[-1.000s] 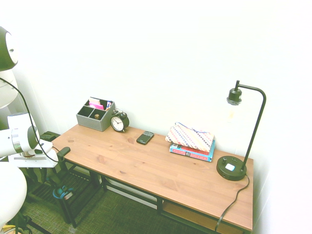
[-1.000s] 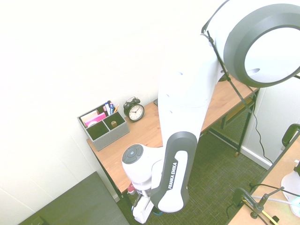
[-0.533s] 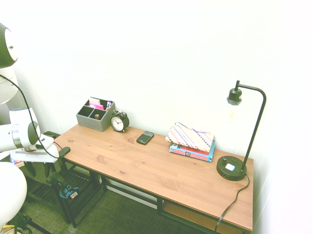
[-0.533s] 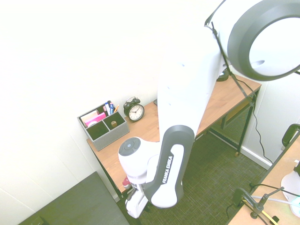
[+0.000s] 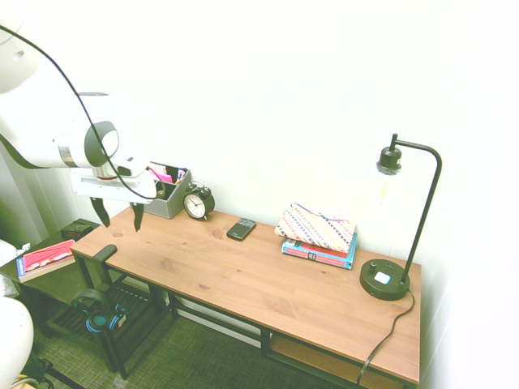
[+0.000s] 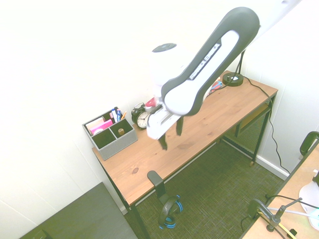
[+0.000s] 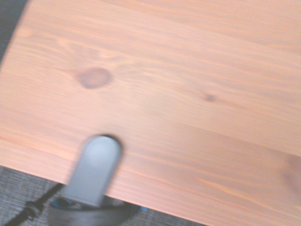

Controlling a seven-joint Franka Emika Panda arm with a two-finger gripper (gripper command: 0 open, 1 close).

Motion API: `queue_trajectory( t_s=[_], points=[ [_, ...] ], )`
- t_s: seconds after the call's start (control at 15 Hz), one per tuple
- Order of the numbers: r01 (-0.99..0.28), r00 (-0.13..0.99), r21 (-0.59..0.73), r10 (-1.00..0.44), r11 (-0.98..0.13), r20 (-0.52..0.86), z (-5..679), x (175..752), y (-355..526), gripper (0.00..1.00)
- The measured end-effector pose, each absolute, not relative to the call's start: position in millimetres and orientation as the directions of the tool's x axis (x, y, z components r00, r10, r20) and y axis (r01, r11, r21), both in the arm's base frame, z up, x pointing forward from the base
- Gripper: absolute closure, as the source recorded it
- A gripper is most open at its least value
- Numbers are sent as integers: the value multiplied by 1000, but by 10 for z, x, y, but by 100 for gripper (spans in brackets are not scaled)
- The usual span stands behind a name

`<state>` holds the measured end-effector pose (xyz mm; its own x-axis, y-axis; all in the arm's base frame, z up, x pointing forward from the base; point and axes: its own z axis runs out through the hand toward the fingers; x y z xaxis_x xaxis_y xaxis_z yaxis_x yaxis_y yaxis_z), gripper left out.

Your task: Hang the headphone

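Two dark fingers of our gripper stand spread apart, holding nothing, above the smooth knotted wooden desk. Well below us, the headphone, its black arched band and round blue-ringed cups, hangs from a black rounded hook at the desk's edge.

Ext cams both high, facing opposite ends of long brown wooden desk, sharing round black alarm clock; wrist cam close, blurry, straight down on desk edge.
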<state>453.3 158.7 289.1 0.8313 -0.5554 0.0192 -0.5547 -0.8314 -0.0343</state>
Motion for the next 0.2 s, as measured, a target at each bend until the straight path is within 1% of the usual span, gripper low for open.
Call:
queue_trajectory(
  t_s=[0.2],
  points=[
    [-613, 789, -40, -614, -789, 31, 3107, 4240, 731, 0]
  ],
)
